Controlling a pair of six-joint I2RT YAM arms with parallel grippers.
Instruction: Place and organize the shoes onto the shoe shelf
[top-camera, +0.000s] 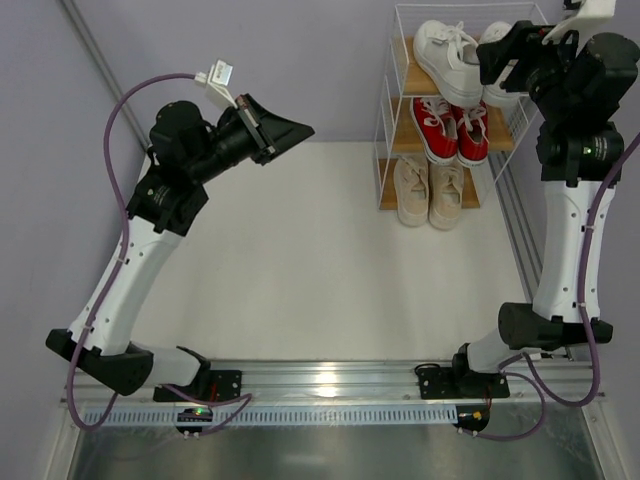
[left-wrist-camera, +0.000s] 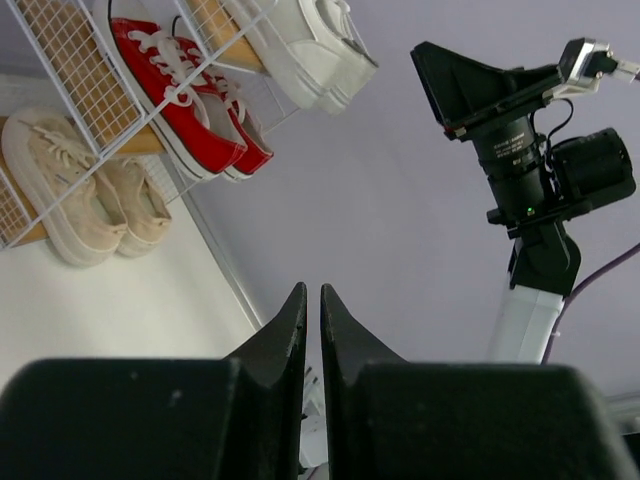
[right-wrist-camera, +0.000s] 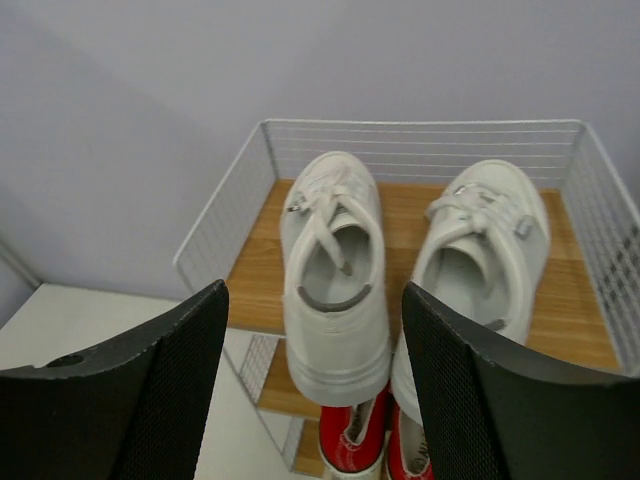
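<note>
Shelf: tall white wire-mesh rack with light wooden boards (top-camera: 384, 130), at the far right of the white table (top-camera: 300, 260).
Top board: pair of all-white lace-up sneakers (right-wrist-camera: 335, 290), side by side, heels jutting over the front edge.
Middle board: pair of red canvas sneakers with white laces (top-camera: 450, 130), side by side.
Bottom board: pair of beige sneakers (top-camera: 430, 190), side by side.
Left gripper (left-wrist-camera: 312, 290): raised over the left of the table, well apart from the rack; fingers nearly together, only a thin slit between them, nothing in it.
Right gripper (right-wrist-camera: 312, 295): up at top-board level, just in front of the white pair; fingers wide apart, touching neither shoe.
</note>
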